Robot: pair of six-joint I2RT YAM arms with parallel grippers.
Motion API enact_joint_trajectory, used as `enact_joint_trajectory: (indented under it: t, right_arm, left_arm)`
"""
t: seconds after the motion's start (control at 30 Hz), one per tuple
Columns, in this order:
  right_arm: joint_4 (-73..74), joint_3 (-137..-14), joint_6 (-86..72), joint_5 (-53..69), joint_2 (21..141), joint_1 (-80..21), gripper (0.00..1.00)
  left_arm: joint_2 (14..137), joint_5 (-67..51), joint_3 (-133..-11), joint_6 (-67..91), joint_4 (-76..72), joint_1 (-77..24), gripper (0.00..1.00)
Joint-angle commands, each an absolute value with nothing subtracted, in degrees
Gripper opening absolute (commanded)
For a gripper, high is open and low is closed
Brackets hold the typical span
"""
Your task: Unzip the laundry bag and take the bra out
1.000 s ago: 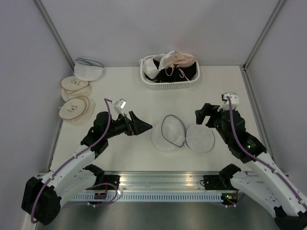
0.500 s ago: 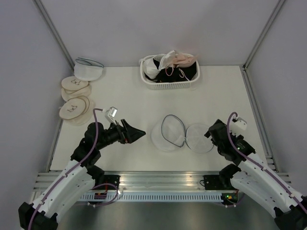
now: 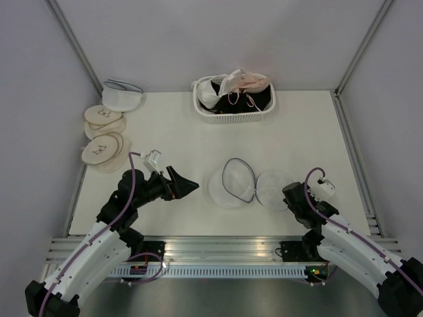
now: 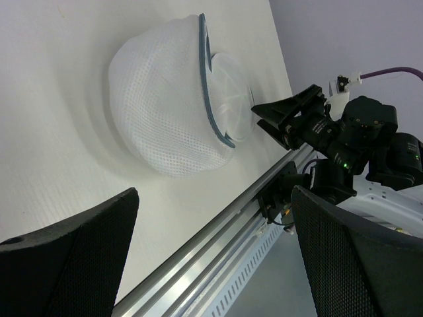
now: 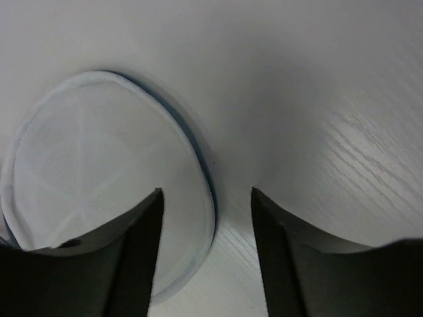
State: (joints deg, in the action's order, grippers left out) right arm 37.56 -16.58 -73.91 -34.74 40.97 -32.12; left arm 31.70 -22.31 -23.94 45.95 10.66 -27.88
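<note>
Near the centre of the worktop (image 3: 165, 132), a little toward 5 o'clock, saw the laundry bag (image 3: 231, 190) unzipped and laid out in two halves. Noted its domed half at 9 o'clock and its flat half at 3 o'clock, touching each other, with a dark zipper along both rims.

Found the bra (image 3: 254, 80) at 12 o'clock, well apart from the bag, on top of the pile in the white basket (image 3: 231, 119). Saw it there beside a black garment (image 3: 264, 99) and a white garment (image 3: 213, 92).

Observed the left tool (image 3: 187, 184) at 9 o'clock of the bag, near it but apart. Found it spread wide, with nothing held, and pointed toward the domed half.

Observed the right tool (image 3: 289, 193) at 4 o'clock of the bag, just beside the rim of the flat half. Found it part-way spread, with that rim below the gap. Could not tell whether it touched the mesh.

Saw tan padded discs (image 3: 102, 135) stacked at 9 o'clock of the worktop. Saw also a white domed bag (image 3: 121, 97) at 10 o'clock.
</note>
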Motion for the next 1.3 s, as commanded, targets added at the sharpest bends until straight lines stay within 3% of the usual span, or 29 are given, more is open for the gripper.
enact_joint_trajectory:
  t: [0.0,0.1,0.17,0.23,0.3,0.5,0.67,0.77,0.83,0.93,1.27]
  right_arm:
    - [30.9,-15.4,-75.4,-33.6,39.9,-32.3,0.53]
    - [29.5,-14.3,-75.1,-33.9,39.7,-32.3,0.34]
    - [29.8,-14.2,-75.1,-35.1,40.3,-32.3,0.12]
    - [30.0,-14.4,-74.8,-35.1,40.7,-32.3,0.03]
    - [30.6,-15.5,-74.1,-35.7,40.5,-32.3,0.00]
    - [35.9,-25.6,-65.3,-43.1,35.9,-32.3,0.00]
    - [22.3,-34.6,-43.5,-32.5,36.6,-32.3,0.00]
    - [25.7,-42.6,-43.8,-30.9,44.5,-32.3,0.00]
    - [30.4,-43.9,-45.5,-33.6,47.6,-32.3,0.32]
    - [32.0,-39.7,-51.2,-36.5,47.0,-32.3,0.52]
    - [28.9,-21.5,-61.2,-31.5,42.8,-32.3,0.52]
  left_arm:
    - [32.3,-20.3,-25.1,46.1,10.6,-28.1,1.00]
    - [32.8,-20.4,-25.2,46.0,10.7,-28.1,1.00]
    - [32.8,-20.2,-25.1,46.1,10.7,-28.1,1.00]
    - [32.8,-20.3,-25.0,46.1,10.7,-28.1,1.00]
    - [32.8,-20.2,-24.9,46.1,10.6,-28.1,1.00]
    - [32.2,-20.7,-25.0,46.2,10.8,-28.1,1.00]
    - [31.2,-20.1,-26.0,46.1,11.2,-28.1,1.00]
    - [31.4,-20.0,-26.4,46.1,11.7,-28.1,1.00]
    - [31.3,-20.0,-26.5,46.1,12.0,-28.1,0.99]
    - [31.1,-19.8,-26.1,46.2,12.0,-28.1,1.00]
    - [33.0,-20.0,-25.7,46.0,11.8,-28.1,1.00]
